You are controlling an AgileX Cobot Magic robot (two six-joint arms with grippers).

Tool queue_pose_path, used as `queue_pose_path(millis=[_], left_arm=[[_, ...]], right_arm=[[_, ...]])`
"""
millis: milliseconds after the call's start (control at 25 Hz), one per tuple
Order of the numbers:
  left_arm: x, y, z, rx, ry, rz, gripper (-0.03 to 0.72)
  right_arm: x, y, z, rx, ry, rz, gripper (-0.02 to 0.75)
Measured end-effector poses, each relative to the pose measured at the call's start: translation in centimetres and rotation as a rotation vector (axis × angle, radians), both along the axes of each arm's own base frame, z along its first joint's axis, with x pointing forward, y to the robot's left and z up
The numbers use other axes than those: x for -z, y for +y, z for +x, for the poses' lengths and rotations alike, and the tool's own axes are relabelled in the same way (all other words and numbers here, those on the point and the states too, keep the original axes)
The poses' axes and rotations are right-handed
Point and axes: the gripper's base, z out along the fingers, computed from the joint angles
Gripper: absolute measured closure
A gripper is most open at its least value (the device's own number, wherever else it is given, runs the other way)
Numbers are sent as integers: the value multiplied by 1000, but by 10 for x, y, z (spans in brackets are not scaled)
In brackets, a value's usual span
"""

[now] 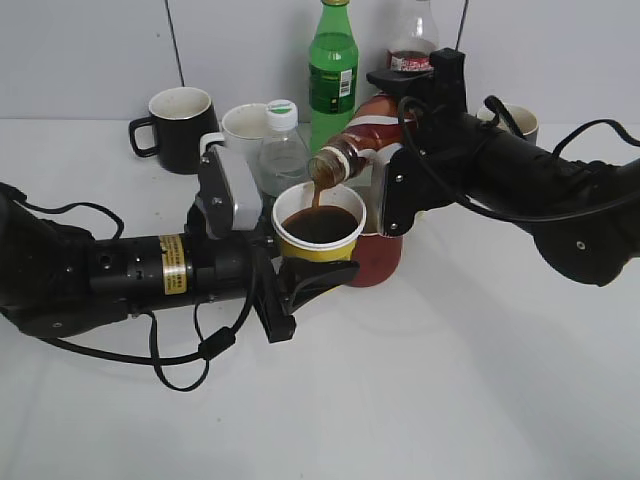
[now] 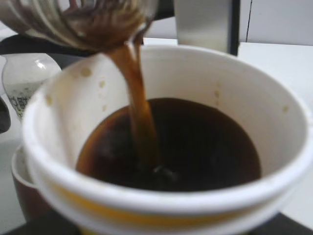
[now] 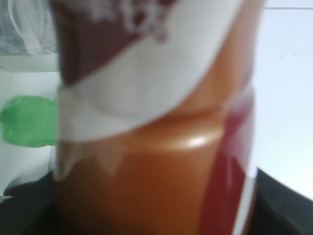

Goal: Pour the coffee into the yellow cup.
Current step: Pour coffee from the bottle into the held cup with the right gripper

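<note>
Coffee (image 1: 324, 192) streams from my tilted bottle (image 1: 362, 138) into the yellow cup (image 1: 320, 228).
My right pincer (image 1: 404, 140) is clamped around the bottle; my left pincer (image 1: 300, 280) grips the cup, held above the bench (image 1: 450, 380) just before a red cup (image 1: 380, 258), dark liquid pooling inside.

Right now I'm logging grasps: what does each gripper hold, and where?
The left gripper holds the yellow cup around its lower body. The right gripper holds the tilted coffee bottle by its body, pouring.
</note>
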Motion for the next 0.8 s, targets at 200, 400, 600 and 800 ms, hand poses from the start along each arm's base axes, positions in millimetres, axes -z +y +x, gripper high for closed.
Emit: queue_pose_path(millis=[200, 400, 600, 800], left_arm=[[0, 0, 0, 0, 0, 0, 312], [0, 0, 1, -11, 2, -4, 312], [-1, 2, 4, -41, 7, -14, 312], [-2, 15, 14, -90, 3, -29, 312]], right_arm=[[0, 0, 0, 3, 59, 82, 234], [0, -1, 1, 25, 181, 258, 234], [0, -3, 2, 47, 324, 470, 234], [0, -3, 2, 56, 489, 710, 234]])
